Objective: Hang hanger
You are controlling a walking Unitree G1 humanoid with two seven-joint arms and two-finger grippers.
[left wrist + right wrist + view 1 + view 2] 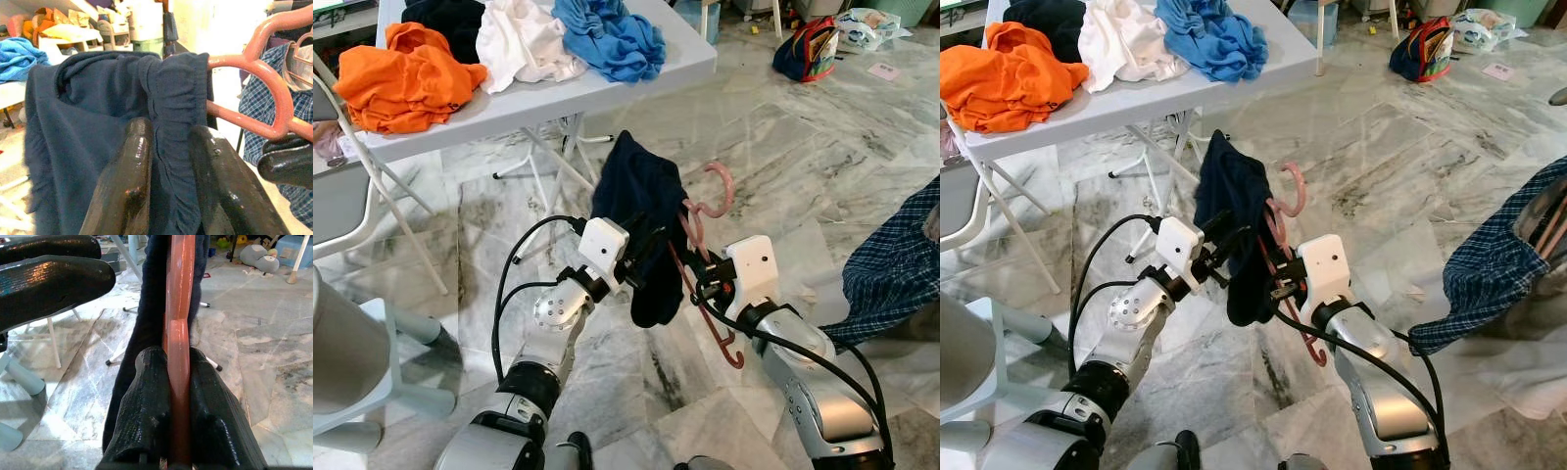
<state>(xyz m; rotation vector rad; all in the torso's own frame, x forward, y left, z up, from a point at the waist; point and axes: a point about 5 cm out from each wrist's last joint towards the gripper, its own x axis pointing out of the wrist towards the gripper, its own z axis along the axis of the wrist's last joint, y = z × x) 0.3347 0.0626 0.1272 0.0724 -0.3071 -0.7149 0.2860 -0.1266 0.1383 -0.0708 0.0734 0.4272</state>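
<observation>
Between the two arms at frame centre, the right gripper (178,396) clamps the pink hanger (710,211) while the left gripper (171,161) is open at the navy garment (641,220) draped over it. The cloth bunches toward 9 o'clock, so it could slide off if the hanger tilts.

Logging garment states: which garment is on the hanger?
The dark navy garment, draped on the pink hanger between both hands; the orange, white and blue ones lie on the table.

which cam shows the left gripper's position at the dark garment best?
Left wrist view: the left gripper is open at the dark garment, its fingers apart. Both eye views show that gripper at the cloth, contact hidden. Right wrist view shows its fingers without contact.
</observation>
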